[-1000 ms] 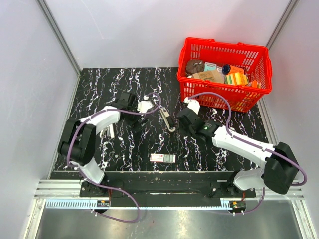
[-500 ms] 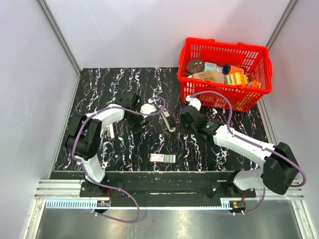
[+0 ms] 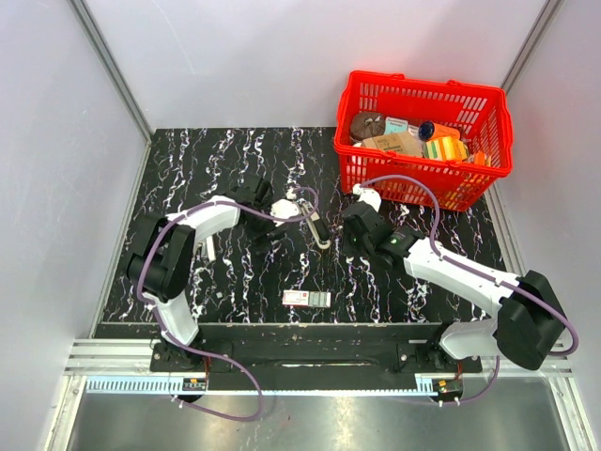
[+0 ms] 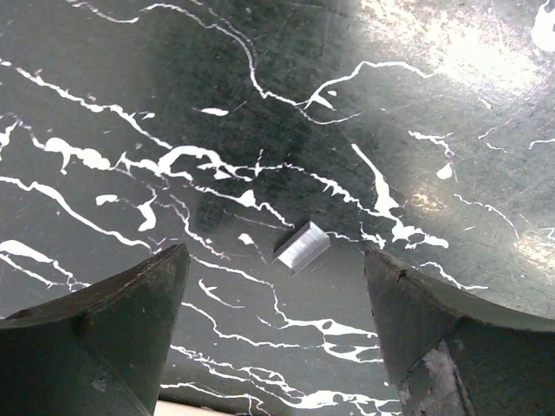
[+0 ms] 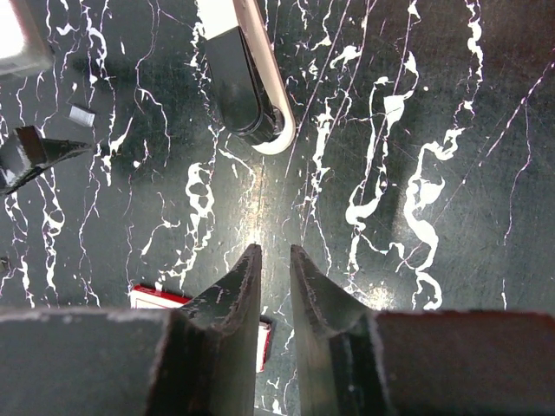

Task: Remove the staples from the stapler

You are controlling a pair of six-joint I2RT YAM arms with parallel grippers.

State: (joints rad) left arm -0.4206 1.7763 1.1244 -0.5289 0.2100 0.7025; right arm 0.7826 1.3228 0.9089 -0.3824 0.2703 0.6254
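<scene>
the staples point(image 4: 302, 247) lay near the middle of the worktop point(image 3: 235, 160) under the wide-open, empty left gripper point(image 4: 276, 258), near the stapler point(image 5: 245, 82). the right gripper point(image 5: 274, 250) hung narrowly parted, holding nothing. probably the pickup step: next called for a low, square pinch.

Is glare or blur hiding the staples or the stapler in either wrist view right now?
Left wrist view: glare washes the table at upper right only; the staples lie clear of it, sharp. Right wrist view: a soft bright streak runs down the centre below the stapler, which reads clearly. Top view: evenly lit, staples too small to make out.
</scene>
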